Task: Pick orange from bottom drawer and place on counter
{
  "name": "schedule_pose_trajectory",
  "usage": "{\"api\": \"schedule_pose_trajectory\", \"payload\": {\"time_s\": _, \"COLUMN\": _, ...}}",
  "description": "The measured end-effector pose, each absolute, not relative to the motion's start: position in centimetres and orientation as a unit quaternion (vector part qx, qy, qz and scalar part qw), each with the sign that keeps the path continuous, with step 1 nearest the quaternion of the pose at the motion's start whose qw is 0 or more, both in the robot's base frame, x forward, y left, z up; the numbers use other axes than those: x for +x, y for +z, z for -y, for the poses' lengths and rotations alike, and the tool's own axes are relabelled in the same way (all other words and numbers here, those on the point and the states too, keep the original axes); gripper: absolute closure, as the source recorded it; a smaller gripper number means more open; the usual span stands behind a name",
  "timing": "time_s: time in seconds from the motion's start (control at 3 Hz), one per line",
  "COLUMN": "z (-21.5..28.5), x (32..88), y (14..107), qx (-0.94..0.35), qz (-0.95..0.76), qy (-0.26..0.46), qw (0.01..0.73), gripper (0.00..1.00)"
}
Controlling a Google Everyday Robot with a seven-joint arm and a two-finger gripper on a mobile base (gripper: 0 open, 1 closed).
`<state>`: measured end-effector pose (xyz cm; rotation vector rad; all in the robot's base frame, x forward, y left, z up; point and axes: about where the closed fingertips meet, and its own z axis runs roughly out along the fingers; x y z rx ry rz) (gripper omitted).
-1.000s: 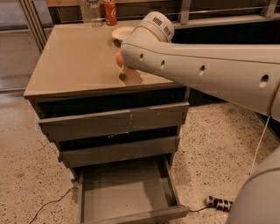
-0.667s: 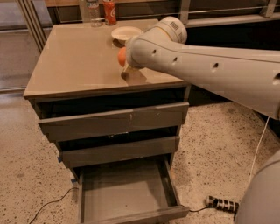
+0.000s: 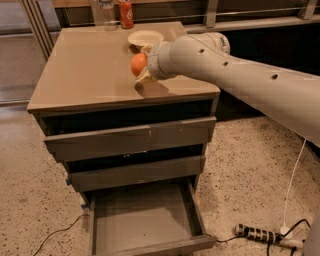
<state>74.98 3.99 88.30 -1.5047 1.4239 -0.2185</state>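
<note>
The orange [image 3: 138, 64] is pinched in the hand [image 3: 144, 65], just above the right part of the table [image 3: 85, 75]. A white bowl [image 3: 145, 37] sits right behind it, with a red can [image 3: 126, 12] and a clear bottle [image 3: 106, 11] at the far edge. The bottom drawer [image 3: 145, 220] hangs open below, and the arm [image 3: 240, 77] reaches in from the right.

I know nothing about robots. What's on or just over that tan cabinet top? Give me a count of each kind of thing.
Orange: 1, at the claw over the counter
White bowl: 1
Red soda can: 1
Clear bottle: 1
Total: 4
</note>
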Motion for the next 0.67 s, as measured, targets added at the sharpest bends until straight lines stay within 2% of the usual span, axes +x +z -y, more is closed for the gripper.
{"api": "schedule_pose_trajectory", "payload": {"time_s": 0.67, "z": -3.94, "x": 74.95, "y": 88.25, "qx": -0.613, "qz": -0.588, "qy": -0.062, "qw": 0.524, "gripper": 1.00}}
